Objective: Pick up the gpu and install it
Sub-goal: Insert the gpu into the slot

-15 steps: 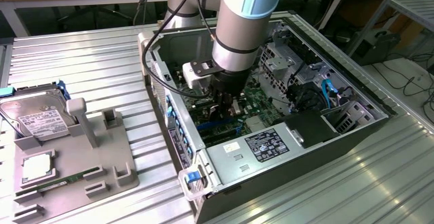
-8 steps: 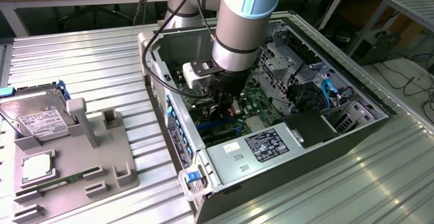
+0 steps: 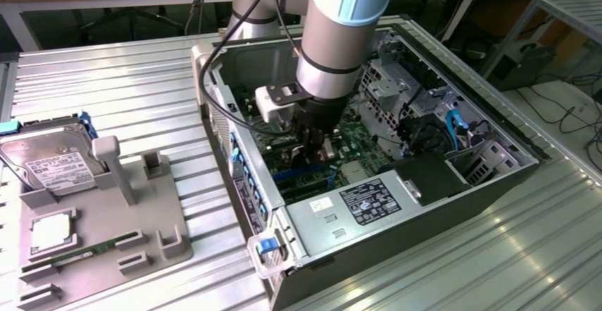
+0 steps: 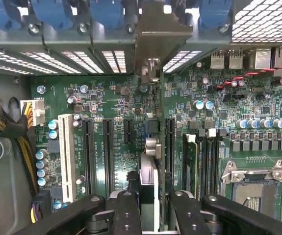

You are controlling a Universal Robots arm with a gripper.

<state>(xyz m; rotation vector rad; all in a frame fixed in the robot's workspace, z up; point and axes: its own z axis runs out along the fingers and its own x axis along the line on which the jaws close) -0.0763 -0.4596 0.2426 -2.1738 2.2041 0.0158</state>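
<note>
Green gpu (image 4: 149, 181) edge-on between gripper (image 4: 149, 210) fingers (image 4: 127, 210), above motherboard (image 4: 116, 105)

The arm (image 3: 331, 36) comes down steeply from above, its grey wrist pointing straight down, a pale blue cap on the joint above. The gripper (image 3: 311, 157) hangs vertical at its end, low in the scene. In the wrist view the two black fingers (image 4: 126, 215) stand close together, pressed against both sides of the gpu (image 4: 149, 196), held on edge between them.
</note>
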